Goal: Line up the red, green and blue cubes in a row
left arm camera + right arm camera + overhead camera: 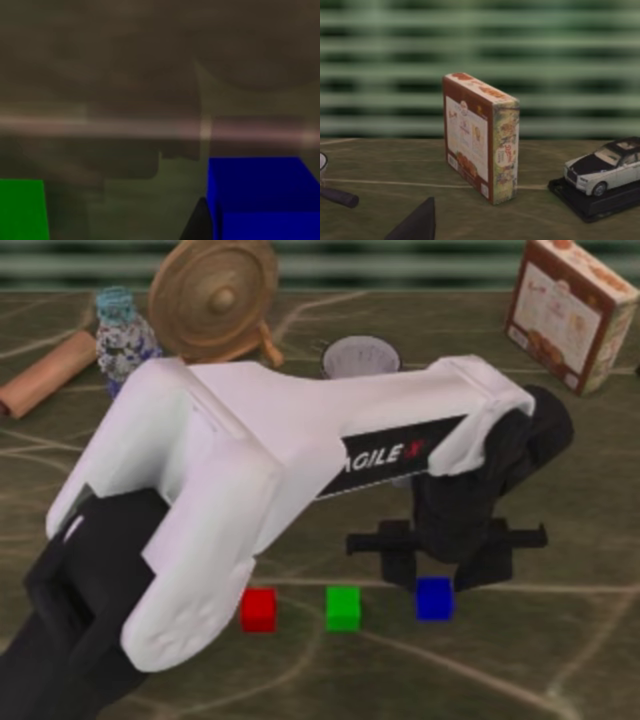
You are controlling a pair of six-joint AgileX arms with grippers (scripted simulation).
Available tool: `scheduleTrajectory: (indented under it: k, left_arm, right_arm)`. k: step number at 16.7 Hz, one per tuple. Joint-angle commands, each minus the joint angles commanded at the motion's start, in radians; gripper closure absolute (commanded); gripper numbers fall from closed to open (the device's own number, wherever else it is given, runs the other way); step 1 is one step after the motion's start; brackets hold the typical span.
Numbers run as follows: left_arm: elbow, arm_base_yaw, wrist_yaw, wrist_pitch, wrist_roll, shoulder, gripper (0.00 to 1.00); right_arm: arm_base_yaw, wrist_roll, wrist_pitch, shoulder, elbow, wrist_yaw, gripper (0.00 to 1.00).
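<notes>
While the left gripper (438,575) hangs low over the blue cube (434,598), its two dark fingers stand spread, one on each side of the cube's far edge and neither seeming to press on it. From the left wrist view, one fingertip (199,222) shows just beside the blue cube (262,197), with a sliver of worktop between them, so I judge the fingers open and the cube released or not yet clamped.

Outward from there, the blue cube sits on the worktop (560,640) at the 3 o'clock end of a row; the green cube (343,607) lies at its 9 o'clock, and the red cube (258,609) farther on at 9 o'clock again. All three rest apart from one another with similar gaps, and their front faces look close to level, so the line seems essentially made.

To finish this step well, the left arm should lift straight up, fingers kept wide, so that neither pad drags the blue cube out of line or nudges it toward the green one. Any sideways drift before clearing the cube's top would spoil the spacing.

The right arm is parked out of the top view; its wrist camera faces a snack box (481,135) and a toy car (606,170), and I cannot tell the state of its fingers.
</notes>
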Motion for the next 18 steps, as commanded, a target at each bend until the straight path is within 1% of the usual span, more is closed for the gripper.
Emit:
scheduleTrajectory:
  k: [4, 5, 14, 16, 18]
  left_arm:
    - [0.000, 0.000, 0.000, 0.000, 0.000, 0.000, 0.02]
    - [0.000, 0.000, 0.000, 0.000, 0.000, 0.000, 0.00]
    - [0.004, 0.002, 0.000, -0.004, 0.000, 0.000, 0.00]
    - [0.039, 0.005, -0.001, -0.041, -0.002, -0.005, 0.00]
    - [0.097, 0.011, -0.001, -0.120, -0.005, -0.017, 0.00]
  right_arm:
    - [0.000, 0.000, 0.000, 0.000, 0.000, 0.000, 0.00]
    - [0.000, 0.000, 0.000, 0.000, 0.000, 0.000, 0.00]
    - [0.000, 0.000, 0.000, 0.000, 0.000, 0.000, 0.00]
    - [0.000, 0.000, 0.000, 0.000, 0.000, 0.000, 0.00]
    - [0.000, 0.000, 0.000, 0.000, 0.000, 0.000, 0.00]
